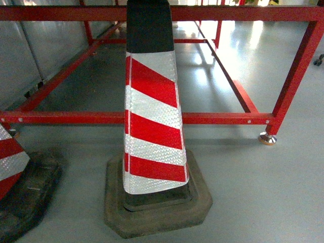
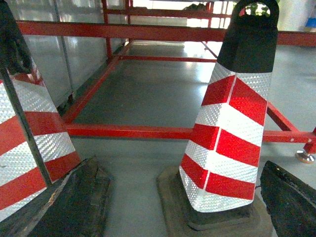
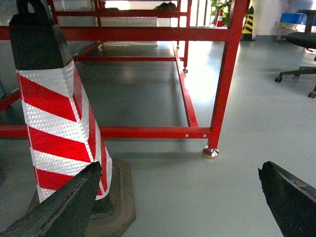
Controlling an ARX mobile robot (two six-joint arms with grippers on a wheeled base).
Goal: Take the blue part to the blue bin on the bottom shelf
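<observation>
Left gripper (image 2: 177,197): fingers (image 2: 74,197) spread wide, nothing held; dark tips frame the lower corners of my left wrist view.
Right gripper (image 3: 177,197): likewise wide apart and empty, tips low over bare grey floor (image 3: 237,163).

Nearest objects: one red-and-white traffic cone (image 1: 152,116) directly ahead on its rubber base; a second cone (image 1: 10,162) at my left, just beside the left fingers.

Beyond: red tube frame (image 1: 152,118), low rail crossing behind the cone, one levelling foot (image 1: 267,137) at the right corner; office chair (image 3: 301,42) well apart on the right.

Task items: blue part and bottom shelf are not visible in any view (location unknown to me); a blue bin-like object shows in the background, top right of my right wrist view.

Risks: advancing or swinging the left arm would likely knock a cone; base could strike the frame rail or foot.

Open room: clear floor to my right, between cone and frame leg; the left side is tight
</observation>
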